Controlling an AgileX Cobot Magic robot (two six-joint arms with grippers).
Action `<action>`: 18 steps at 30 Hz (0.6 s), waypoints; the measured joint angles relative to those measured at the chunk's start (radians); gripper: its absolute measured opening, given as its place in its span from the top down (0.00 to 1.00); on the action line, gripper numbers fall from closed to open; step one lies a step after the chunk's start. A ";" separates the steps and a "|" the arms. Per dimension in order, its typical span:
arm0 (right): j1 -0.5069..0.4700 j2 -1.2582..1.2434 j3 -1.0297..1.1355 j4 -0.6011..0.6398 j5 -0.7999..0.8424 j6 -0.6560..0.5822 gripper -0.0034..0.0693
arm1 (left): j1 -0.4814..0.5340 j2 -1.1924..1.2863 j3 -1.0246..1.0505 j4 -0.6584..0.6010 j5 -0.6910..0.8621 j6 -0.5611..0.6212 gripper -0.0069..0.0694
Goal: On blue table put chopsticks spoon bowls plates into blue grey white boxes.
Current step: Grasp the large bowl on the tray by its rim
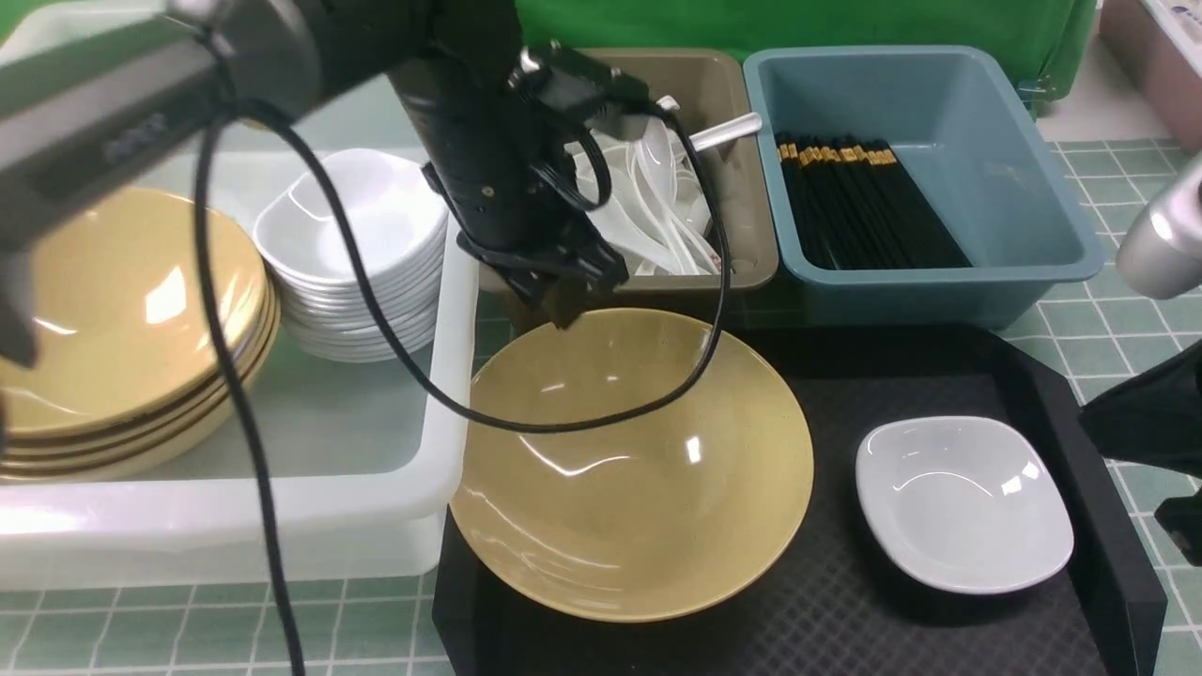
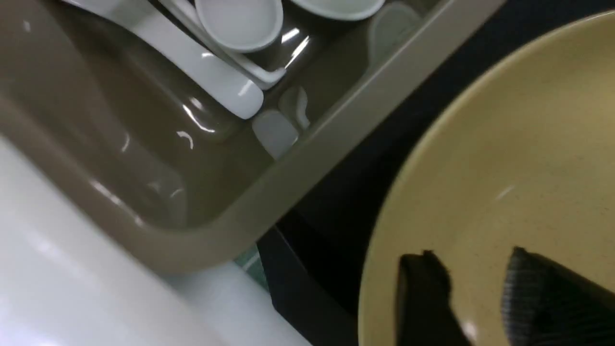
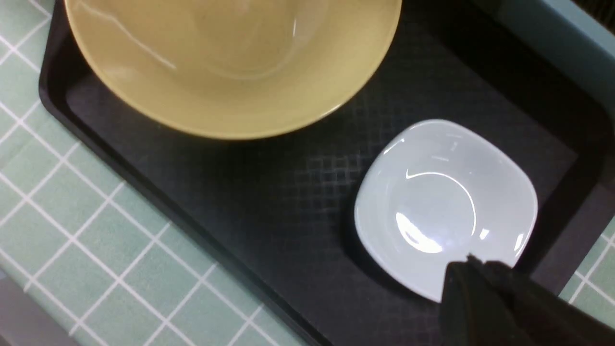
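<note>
Black left arm (image 1: 488,169) with a looping black cable (image 1: 535,429).

A glossy tan bowl (image 1: 639,469) sits upright under the left gripper (image 1: 563,305), spoons (image 1: 648,207) heaped in the grey box (image 1: 723,94) beyond, a white plate (image 3: 444,206) by the right gripper (image 3: 473,269).

Bright glare, seemingly slight blur

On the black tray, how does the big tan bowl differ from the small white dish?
The glossy tan-yellow round bowl is far wider and deeper than the glossy white rounded-square dish. The bowl sits on the left of the black textured tray, the dish on the right. The open left gripper hovers at the bowl's far rim; the shut right gripper is near the dish's edge. Both are empty and upright.
</note>
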 joint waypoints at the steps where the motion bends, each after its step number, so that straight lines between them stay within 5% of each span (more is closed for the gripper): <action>1: 0.000 0.000 0.000 0.000 -0.004 0.000 0.89 | 0.000 0.012 -0.001 0.001 -0.006 0.003 0.51; 7: 0.000 0.000 0.000 0.000 -0.030 0.000 0.89 | -0.003 0.049 -0.009 0.016 -0.080 0.010 0.33; 18: 0.000 0.000 0.000 0.000 -0.041 0.000 0.89 | -0.023 0.083 -0.028 0.049 -0.116 0.045 0.33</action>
